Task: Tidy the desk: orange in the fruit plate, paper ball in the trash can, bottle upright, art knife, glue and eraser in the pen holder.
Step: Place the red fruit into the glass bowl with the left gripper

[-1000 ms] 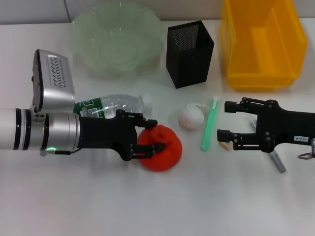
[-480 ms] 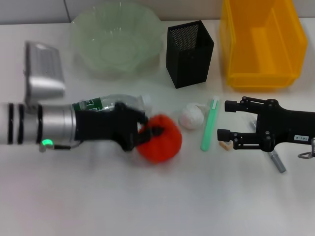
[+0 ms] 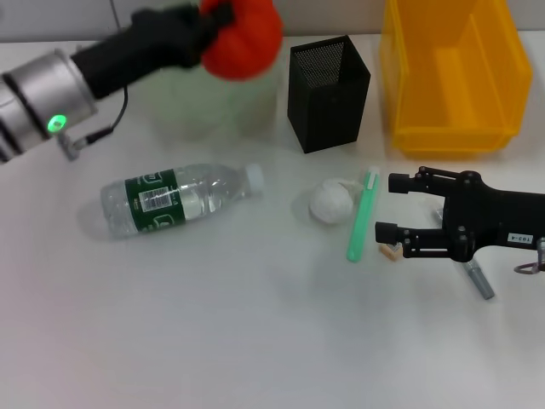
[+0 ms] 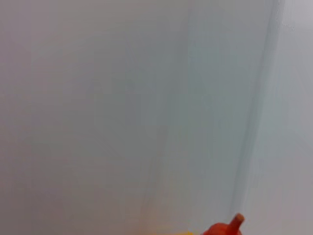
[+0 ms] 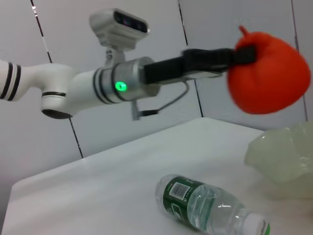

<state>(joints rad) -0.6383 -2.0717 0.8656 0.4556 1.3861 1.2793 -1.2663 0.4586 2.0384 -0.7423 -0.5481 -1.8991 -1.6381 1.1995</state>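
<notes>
White desk [image 3: 255, 341] lay below as the left gripper [image 3: 223, 21] held its fingers clamped on the orange [image 3: 244, 36], lifted above the fruit plate [image 3: 196, 98] at eleven o'clock, while the right gripper [image 3: 390, 209], jaws spread and empty, sat at three o'clock beside the paper ball [image 3: 329, 203].

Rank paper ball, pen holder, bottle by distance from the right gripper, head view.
From the right gripper, parked at the table's right:
1. paper ball, just to its left.
2. pen holder, behind and left.
3. bottle, lying far left.
</notes>
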